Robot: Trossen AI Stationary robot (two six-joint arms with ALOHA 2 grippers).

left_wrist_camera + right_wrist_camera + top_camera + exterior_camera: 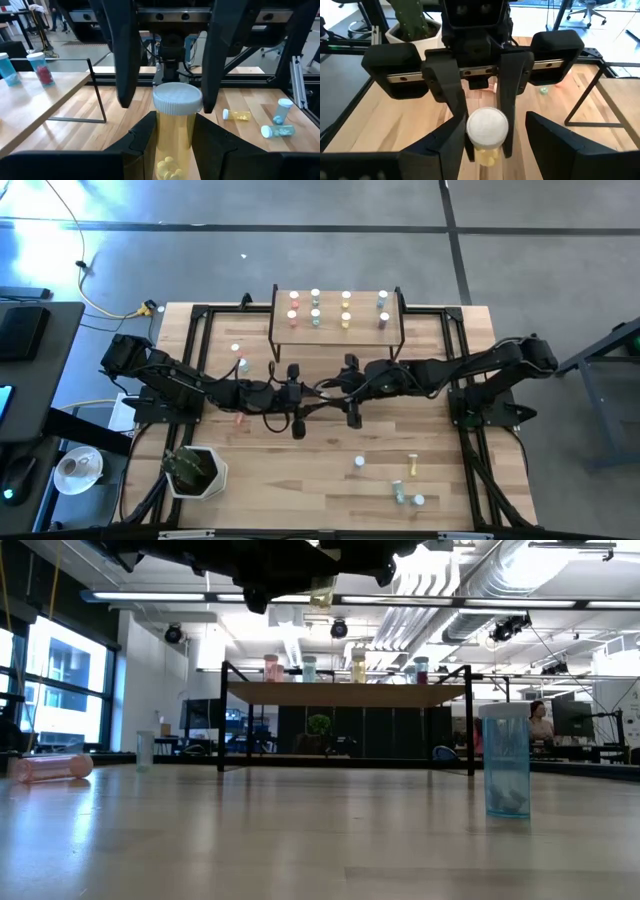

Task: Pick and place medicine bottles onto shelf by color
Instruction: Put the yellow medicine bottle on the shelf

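Shelf with upright bottles

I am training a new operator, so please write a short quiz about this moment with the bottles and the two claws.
1. True or false: the left claw is shut on the yellow bottle.
2. How does the right claw stand? A: open, on either side of that bottle's cap. B: shut on that bottle. C: shut, holding nothing.
3. In the low view, which lies on its side: the pink bottle or the blue bottle?

Key: 1 true; 2 A; 3 the pink bottle, while the blue one stands upright.
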